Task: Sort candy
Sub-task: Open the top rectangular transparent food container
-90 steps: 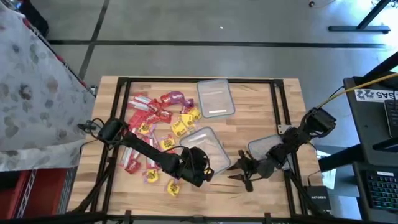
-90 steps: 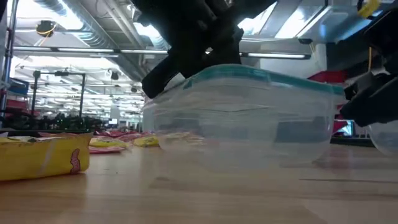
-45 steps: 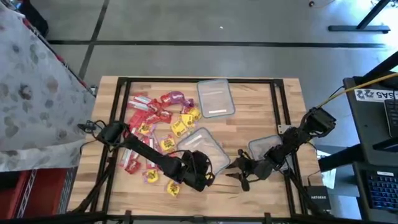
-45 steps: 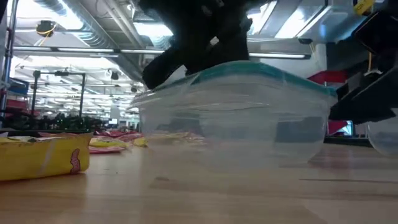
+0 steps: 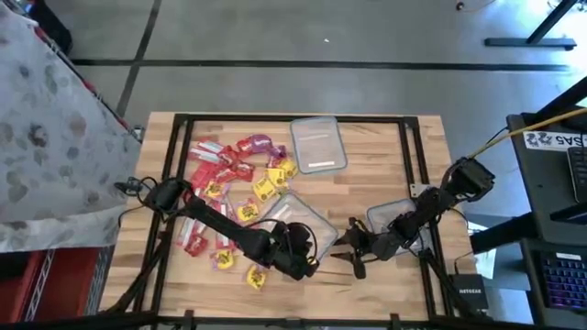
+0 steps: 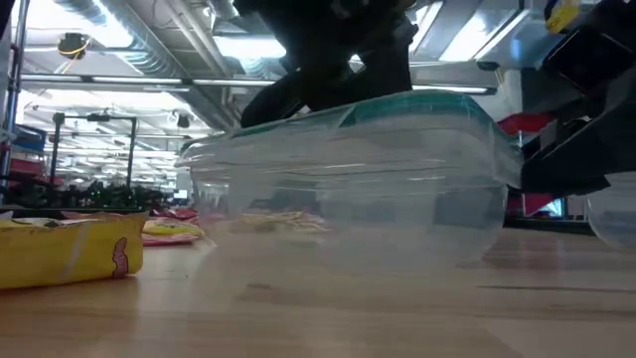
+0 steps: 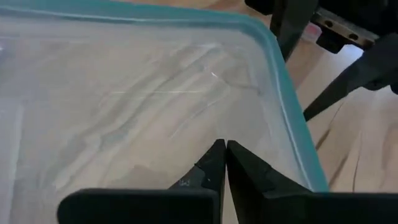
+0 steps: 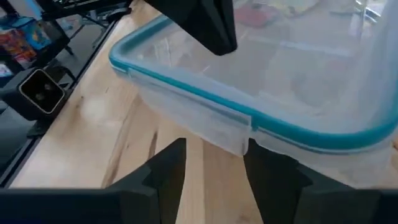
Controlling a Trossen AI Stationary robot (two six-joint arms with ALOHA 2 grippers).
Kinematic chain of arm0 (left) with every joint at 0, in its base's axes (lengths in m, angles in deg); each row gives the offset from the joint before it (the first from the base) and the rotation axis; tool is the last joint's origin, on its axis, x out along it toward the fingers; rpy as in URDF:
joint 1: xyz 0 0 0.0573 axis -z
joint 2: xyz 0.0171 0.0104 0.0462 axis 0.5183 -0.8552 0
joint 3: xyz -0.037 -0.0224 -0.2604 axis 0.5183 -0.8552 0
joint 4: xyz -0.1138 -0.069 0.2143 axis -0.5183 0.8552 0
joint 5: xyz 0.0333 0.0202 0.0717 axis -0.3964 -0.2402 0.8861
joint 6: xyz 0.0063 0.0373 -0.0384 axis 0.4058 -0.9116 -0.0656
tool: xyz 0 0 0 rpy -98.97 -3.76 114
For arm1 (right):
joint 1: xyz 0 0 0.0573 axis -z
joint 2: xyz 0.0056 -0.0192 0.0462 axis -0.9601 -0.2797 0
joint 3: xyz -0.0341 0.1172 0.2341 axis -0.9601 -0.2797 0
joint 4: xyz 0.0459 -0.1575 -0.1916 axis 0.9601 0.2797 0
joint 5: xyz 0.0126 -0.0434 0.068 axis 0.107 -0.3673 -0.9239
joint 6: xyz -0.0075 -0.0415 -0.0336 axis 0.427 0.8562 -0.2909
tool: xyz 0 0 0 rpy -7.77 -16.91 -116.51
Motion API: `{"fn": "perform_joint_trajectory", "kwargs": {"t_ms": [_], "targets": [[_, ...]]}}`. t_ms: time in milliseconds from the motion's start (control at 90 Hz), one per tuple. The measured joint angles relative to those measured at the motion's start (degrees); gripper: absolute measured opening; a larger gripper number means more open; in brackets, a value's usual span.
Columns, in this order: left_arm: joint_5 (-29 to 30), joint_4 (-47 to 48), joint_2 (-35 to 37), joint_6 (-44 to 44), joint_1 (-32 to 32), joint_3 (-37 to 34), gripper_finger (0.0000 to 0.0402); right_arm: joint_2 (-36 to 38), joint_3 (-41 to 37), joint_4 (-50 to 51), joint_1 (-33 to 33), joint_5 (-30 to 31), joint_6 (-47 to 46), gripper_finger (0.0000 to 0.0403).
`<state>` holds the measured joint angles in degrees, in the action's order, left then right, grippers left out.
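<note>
The left gripper [image 5: 298, 249] is pressing down on a lidded clear container [image 5: 298, 217], its jaws clenched tip to tip against the teal-rimmed lid [image 7: 155, 93]. The right gripper [image 5: 353, 254] is sitting just beside the container's edge, jaws released and straddling the lid tab [image 8: 233, 134]. The step looks like opening the tub; next, the tab needs prising up. The candy [image 5: 229, 179] is lying around the left arm on the desk [image 5: 376, 174]. NETGEAR is legible on a black box.

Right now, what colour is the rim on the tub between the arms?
Teal, on a clear tub; the right wrist view shows it best.
</note>
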<state>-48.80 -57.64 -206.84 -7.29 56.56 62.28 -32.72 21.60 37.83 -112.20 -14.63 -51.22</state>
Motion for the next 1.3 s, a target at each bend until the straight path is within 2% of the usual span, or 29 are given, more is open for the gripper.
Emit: {"fn": "perform_joint_trajectory", "kwargs": {"t_ms": [111,322,378,422,478,544,711,800,867,944,1089,1300], "targets": [[0.1,-0.9,-1.1,1.6,0.1,0.2,0.0,0.0,-0.1,-1.3,0.0,-7.2,0.6,0.0147],[-0.3,-1.9,-1.5,1.4,0.1,0.3,0.0,0.9,1.0,-9.7,-0.2,-29.7,2.1,0.0147],[-0.1,-2.1,-1.5,1.1,0.1,0.3,0.0,2.5,1.5,-9.3,-0.1,-33.0,2.2,0.0147],[-0.1,-2.1,-1.5,1.1,0.2,0.3,0.0,4.3,2.0,-6.9,-0.1,-33.4,2.4,0.0147],[0.0,-2.2,-1.5,1.0,0.2,0.3,0.0,6.9,2.5,-1.2,-0.1,-32.6,3.1,0.0147],[0.2,-2.3,-1.6,0.8,0.2,0.3,0.0,10.9,3.8,8.5,-0.1,-27.5,3.9,0.0147],[0.6,-3.4,-1.7,0.0,0.2,0.3,0.0,18.9,10.5,39.7,0.0,-2.5,0.9,0.0147],[0.7,-4.3,-1.8,-0.9,0.2,0.3,0.0,20.6,13.9,50.3,0.0,9.2,-3.1,0.0147],[0.8,-4.7,-1.9,-1.3,0.2,0.3,0.0,20.7,15.3,55.8,0.4,14.1,-6.3,0.0147],[1.0,-4.7,-1.9,-1.4,0.2,0.3,0.0,20.2,15.7,59.8,1.9,14.2,-10.2,0.0147],[1.0,-4.7,-1.9,-1.4,0.2,0.3,0.0,17.2,15.0,61.7,4.9,8.4,-14.5,0.0147],[0.1,-4.8,-1.9,-2.6,0.4,0.3,0.0,12.2,14.9,56.3,4.5,0.5,-13.4,0.0147]]}}
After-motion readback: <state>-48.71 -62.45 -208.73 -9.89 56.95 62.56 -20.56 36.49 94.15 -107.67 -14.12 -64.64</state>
